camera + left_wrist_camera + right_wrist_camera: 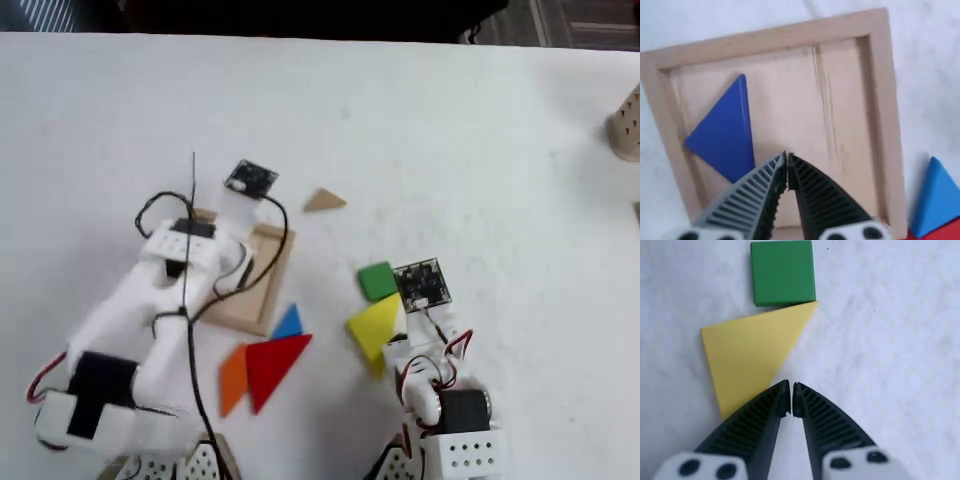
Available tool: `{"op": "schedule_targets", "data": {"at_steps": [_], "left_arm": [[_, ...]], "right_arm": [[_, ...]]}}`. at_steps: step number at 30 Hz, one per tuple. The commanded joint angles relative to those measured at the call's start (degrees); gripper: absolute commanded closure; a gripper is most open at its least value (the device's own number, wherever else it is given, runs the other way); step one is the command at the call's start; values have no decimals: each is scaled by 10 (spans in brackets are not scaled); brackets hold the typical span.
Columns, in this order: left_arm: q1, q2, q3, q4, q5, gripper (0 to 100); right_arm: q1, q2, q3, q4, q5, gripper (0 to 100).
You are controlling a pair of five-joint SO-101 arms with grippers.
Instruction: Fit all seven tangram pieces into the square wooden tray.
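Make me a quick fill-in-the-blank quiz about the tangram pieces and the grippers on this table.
The triangle lying in the wooden tray is ___.
The green piece beside the yellow triangle is a ___.
The left gripper and the right gripper both have their jaws ___.
Missing words: blue; square; shut.

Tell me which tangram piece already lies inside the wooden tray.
The blue triangle lying flat on the floor of the wooden tray, near one wall. The other blue triangle sits outside it on the table.
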Motion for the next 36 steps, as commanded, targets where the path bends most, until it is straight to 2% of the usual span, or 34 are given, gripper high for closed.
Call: {"op": "schedule_targets", "data": {"at_steps": [1,7,15,22,30,36], "left_arm": [[-33,65,-92,54,12,977],[-59,90,-125,75,16,977],[-59,90,-128,97,13,977],[-94,95,-149,48,17,977],[-90,95,-149,8,17,977],[-73,96,-143,-55,17,977]], "right_arm": [[0,-7,5,2,4,981],[0,-7,5,2,4,981],[0,-7,5,2,4,981],[0,-7,5,2,4,981],[0,-7,5,2,4,981],[0,-7,5,2,4,981]]}}
